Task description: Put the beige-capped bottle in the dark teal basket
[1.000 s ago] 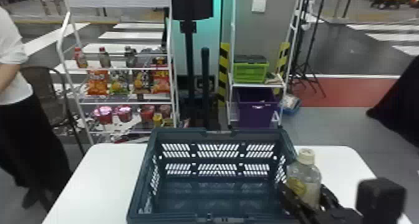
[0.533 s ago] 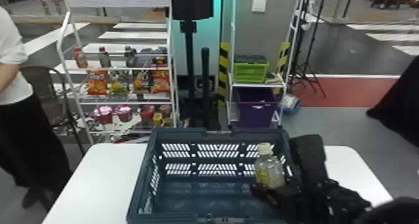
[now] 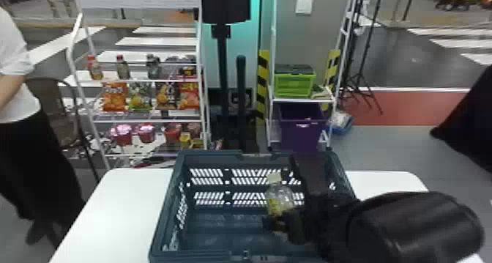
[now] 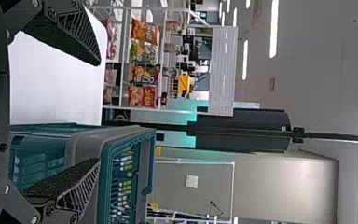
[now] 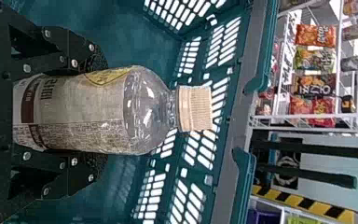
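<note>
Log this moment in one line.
right gripper: shut on beige-capped clear bottle; place: over or inside dark teal plastic basket; left gripper: open

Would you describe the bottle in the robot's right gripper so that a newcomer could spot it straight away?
Find the dark teal basket on the white table. Inside its walls, the right gripper holds a clear bottle with a pale label. Its beige cap sets it apart from the red-capped bottle on the rack behind.
</note>
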Available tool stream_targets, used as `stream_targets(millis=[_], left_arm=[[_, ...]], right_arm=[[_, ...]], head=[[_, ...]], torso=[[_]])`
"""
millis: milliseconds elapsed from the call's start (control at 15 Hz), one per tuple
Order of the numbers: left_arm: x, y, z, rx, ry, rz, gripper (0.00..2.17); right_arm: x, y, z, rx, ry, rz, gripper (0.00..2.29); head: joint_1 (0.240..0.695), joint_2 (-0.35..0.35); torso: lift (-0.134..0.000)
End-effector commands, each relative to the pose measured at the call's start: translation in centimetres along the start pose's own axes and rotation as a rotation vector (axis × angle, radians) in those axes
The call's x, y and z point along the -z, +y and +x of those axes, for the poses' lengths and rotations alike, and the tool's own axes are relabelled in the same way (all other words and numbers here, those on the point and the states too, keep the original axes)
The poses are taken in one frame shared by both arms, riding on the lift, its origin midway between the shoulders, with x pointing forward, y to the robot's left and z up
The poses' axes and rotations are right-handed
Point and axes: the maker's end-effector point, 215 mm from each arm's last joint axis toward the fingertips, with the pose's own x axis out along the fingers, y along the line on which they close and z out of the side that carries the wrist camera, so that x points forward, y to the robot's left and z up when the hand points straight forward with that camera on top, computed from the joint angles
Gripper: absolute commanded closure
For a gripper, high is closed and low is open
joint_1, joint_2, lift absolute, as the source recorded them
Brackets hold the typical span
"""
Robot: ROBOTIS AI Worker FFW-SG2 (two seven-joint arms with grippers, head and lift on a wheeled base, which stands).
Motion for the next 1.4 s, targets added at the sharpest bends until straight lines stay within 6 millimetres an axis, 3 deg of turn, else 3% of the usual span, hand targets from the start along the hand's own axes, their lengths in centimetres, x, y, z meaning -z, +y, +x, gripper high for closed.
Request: stream_targets(millis=[0, 600, 667, 733, 800, 867, 1200, 1333], left_arm=[[0.0, 0.0, 0.0, -0.001, 0.000, 0.000, 0.16], [-0.5, 0.3, 0.0, -0.003, -0.009, 0.003, 0.16], [-0.5, 0.3, 0.0, -0.002, -0.009, 0.003, 0.16], [-0.7, 0.2, -0.1, -0.002, -0.010, 0.002, 0.16], [-0.7, 0.3, -0.1, -0.002, -0.010, 0.003, 0.16], [-0.8, 0.3, -0.1, -0.001, -0.012, 0.003, 0.16], [-0.8, 0.2, -0.2, -0.001, -0.010, 0.002, 0.16], [-0.9, 0.2, -0.2, 0.002, -0.011, 0.003, 0.16]], right_arm=[[0.2, 1.0, 1.7, -0.024, 0.044, 0.007, 2.28], [1.4, 1.1, 3.8, -0.036, 0.121, 0.011, 2.21], [1.5, 1.2, 3.9, -0.040, 0.122, 0.013, 2.01], [1.8, 1.4, 4.0, -0.049, 0.129, 0.020, 1.52], [1.8, 1.7, 3.9, -0.061, 0.129, 0.026, 0.37], [1.7, 1.6, 3.9, -0.058, 0.127, 0.025, 0.00], [1.1, 1.3, 3.7, -0.045, 0.106, 0.030, 0.06], [-0.1, 0.9, 3.2, -0.041, 0.065, 0.042, 0.06]], head=[[0.499, 0.000], [0.499, 0.000], [0.499, 0.000], [0.499, 0.000], [0.499, 0.000], [0.499, 0.000], [0.499, 0.000], [0.499, 0.000]], torso=[[0.000], [0.000], [0.000], [0.000], [0.000], [0.000], [0.000], [0.000]])
